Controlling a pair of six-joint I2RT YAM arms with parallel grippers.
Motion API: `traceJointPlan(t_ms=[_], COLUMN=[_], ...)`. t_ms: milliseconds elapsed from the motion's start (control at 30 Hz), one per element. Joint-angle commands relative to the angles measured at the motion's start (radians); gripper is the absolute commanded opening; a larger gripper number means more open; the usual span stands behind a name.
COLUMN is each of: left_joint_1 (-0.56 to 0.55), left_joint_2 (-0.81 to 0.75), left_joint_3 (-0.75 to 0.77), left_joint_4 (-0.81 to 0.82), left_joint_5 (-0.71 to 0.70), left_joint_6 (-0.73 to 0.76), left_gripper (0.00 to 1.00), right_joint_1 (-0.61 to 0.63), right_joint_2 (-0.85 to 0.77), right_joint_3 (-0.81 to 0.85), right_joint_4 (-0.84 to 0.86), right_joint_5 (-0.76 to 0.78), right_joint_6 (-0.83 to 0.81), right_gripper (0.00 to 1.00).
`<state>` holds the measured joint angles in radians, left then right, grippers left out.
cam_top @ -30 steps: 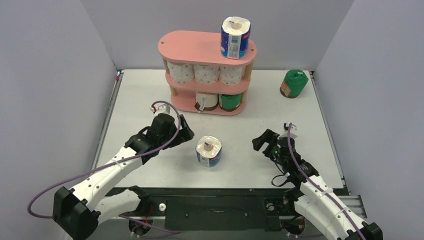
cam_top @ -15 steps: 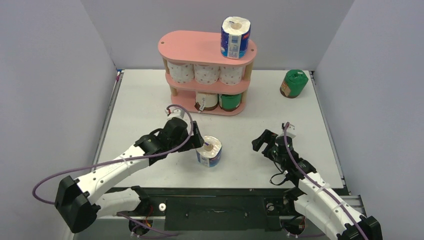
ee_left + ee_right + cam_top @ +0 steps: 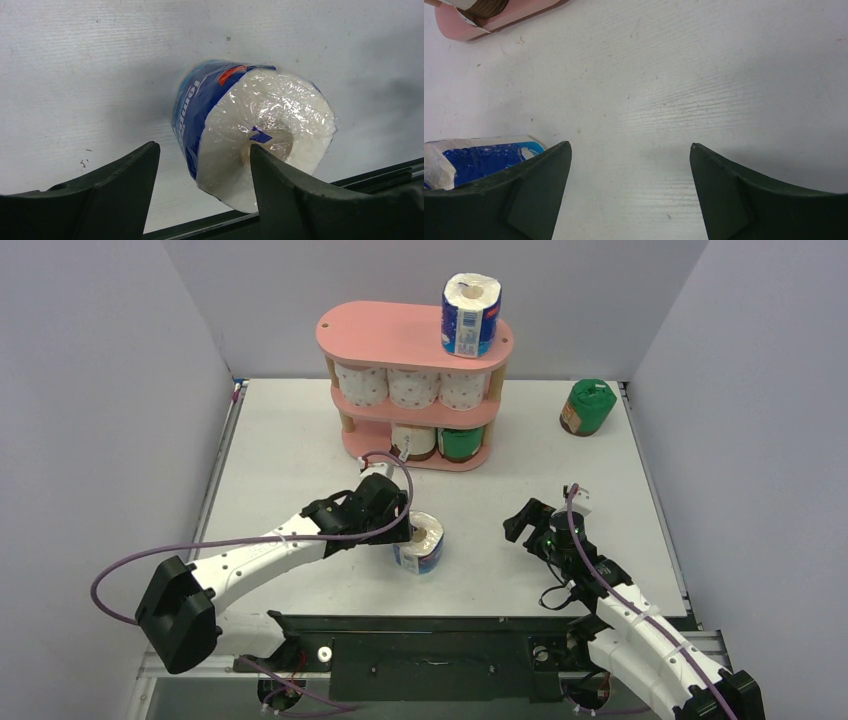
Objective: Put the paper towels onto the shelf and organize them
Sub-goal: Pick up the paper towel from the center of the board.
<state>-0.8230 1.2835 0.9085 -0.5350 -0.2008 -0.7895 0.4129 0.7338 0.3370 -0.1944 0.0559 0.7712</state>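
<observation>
Left wrist: left claw spread, one finger overlapping the blue-wrapped roll.

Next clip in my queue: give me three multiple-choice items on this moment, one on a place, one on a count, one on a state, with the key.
1. Where does the green roll that is off the shelf stand?
A. On the table, far right
B. On the top board
C. Beside the left arm's base

2. How many pink-dotted rolls stand on the middle board?
A. Two
B. Three
C. Five

3. What state is the left end effector in?
A. Shut and empty
B. Open, facing the blue-and-white roll on the table
C. Shut on a green roll

Key:
1 A: the top view shows it alone near the far right corner.
2 B: three stand side by side there.
3 B: the left wrist view shows its fingers apart with the roll just ahead.
</observation>
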Motion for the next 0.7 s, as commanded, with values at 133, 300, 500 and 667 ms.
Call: traceJointPlan(t_ms=[133, 300, 500, 667], left_joint_1=[0.000, 0.001, 0.001, 0.000], left_joint_2=[0.053, 0.085, 0.103, 0.095], left_joint_3=[0.033, 0.030, 0.023, 0.022], left_joint_4=[0.027, 0.045, 0.060, 0.067], left_joint_5=[0.021, 0.028, 0.037, 0.042], left_joint_6=[0.022, 0.022, 0.023, 0.026], left_gripper=[0.61, 0.58, 0.54, 0.43], right_joint_1=[-0.005, -0.004, -0.004, -0.005], right_joint_2=[-0.005, -0.006, -0.006, -0.011], right_joint_3=[0.013, 0.014, 0.021, 0.025], right_joint_4=[0.040, 0.039, 0.033, 0.024], right_joint_5=[0.009, 0.007, 0.002, 0.005], right_joint_6=[-0.012, -0.012, -0.016, -0.018], right_gripper=[0.83, 0.83, 0.83, 0.83])
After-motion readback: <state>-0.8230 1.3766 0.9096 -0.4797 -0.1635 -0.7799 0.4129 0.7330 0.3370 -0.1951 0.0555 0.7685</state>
